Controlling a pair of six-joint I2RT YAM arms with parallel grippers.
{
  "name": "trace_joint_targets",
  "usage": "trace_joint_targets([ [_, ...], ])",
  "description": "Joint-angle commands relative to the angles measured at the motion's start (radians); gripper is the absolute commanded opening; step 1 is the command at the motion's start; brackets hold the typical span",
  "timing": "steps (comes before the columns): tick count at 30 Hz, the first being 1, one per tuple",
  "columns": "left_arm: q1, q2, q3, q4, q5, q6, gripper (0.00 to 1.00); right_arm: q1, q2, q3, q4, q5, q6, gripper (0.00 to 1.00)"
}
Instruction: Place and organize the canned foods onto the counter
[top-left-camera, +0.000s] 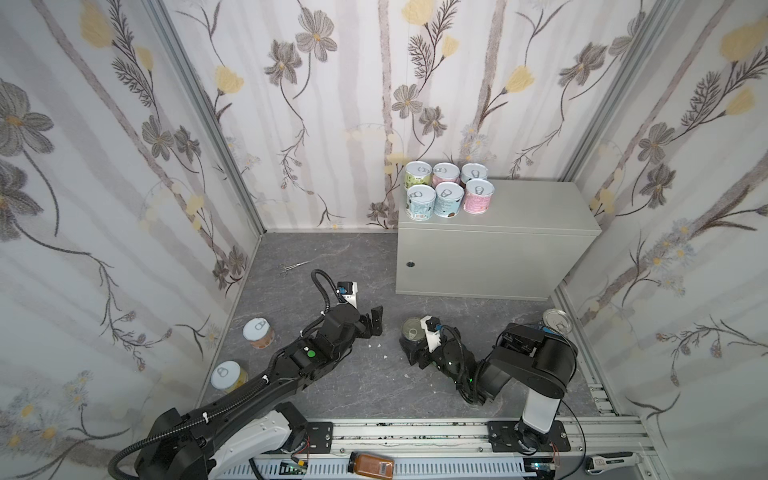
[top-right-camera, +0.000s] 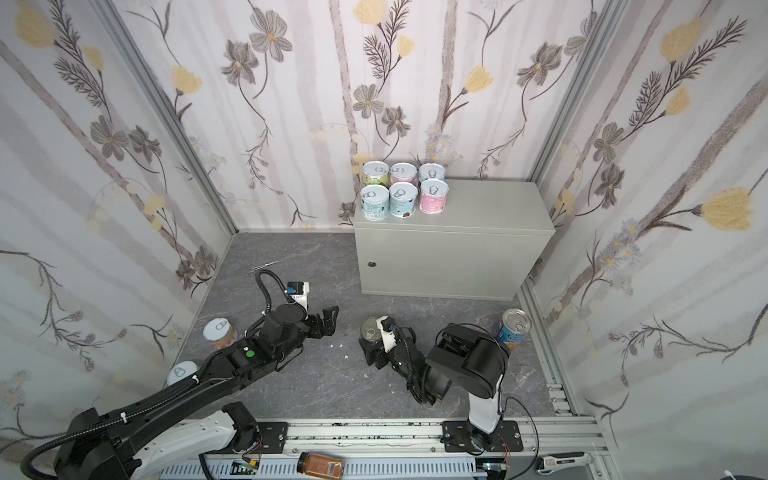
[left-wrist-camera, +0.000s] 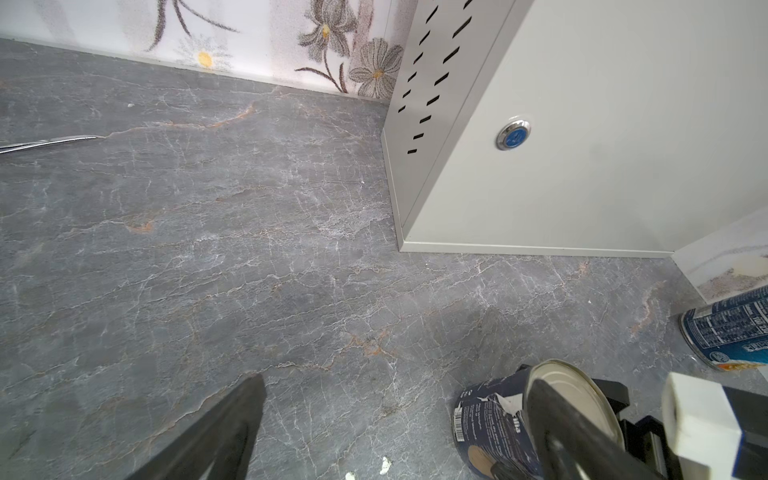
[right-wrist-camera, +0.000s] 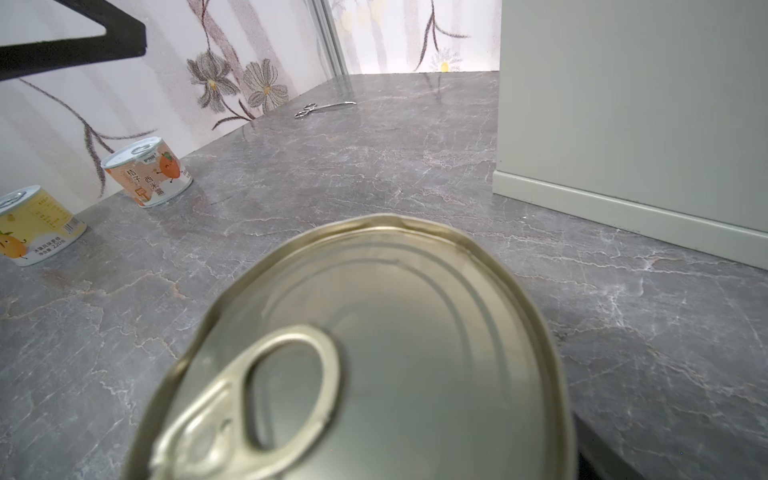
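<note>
Top view: dark can (top-left-camera: 412, 330) between right tool (top-left-camera: 410, 345) jaws.

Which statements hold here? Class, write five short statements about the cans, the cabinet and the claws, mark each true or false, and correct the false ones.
1. Six short cans stand on the grey cabinet, in two rows of three. True.
2. The blue-labelled can stands on the cabinet. False: it stands on the floor by the right wall.
3. The left claw grips a can. False: it is open and empty.
4. The right claw is at the dark-labelled can. True.
5. The orange-labelled can and the yellow-labelled can stand by the left wall. True.
</note>
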Motion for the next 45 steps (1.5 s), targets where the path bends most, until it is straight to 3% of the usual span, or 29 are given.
trace_joint_targets([
  [1, 0.003, 0.001, 0.01, 0.023, -0.016, 0.008, 1.0, -0.007, 0.014, 0.014, 0.057, -0.033, 0.008, 0.85],
  [16, 0.006, -0.022, 0.006, 0.021, -0.01, 0.006, 1.0, -0.012, -0.031, 0.019, 0.009, -0.028, 0.007, 0.6],
  [23, 0.006, -0.068, -0.005, 0.011, -0.003, 0.003, 1.0, 0.013, -0.168, 0.008, -0.096, 0.017, -0.025, 0.59],
  [32, 0.006, -0.115, -0.012, -0.013, 0.013, -0.008, 1.0, 0.023, -0.516, 0.106, -0.608, 0.062, -0.004, 0.54],
  [45, 0.006, -0.147, 0.001, -0.025, 0.06, -0.024, 1.0, 0.015, -1.069, 0.235, -1.322, 0.267, 0.125, 0.49],
])
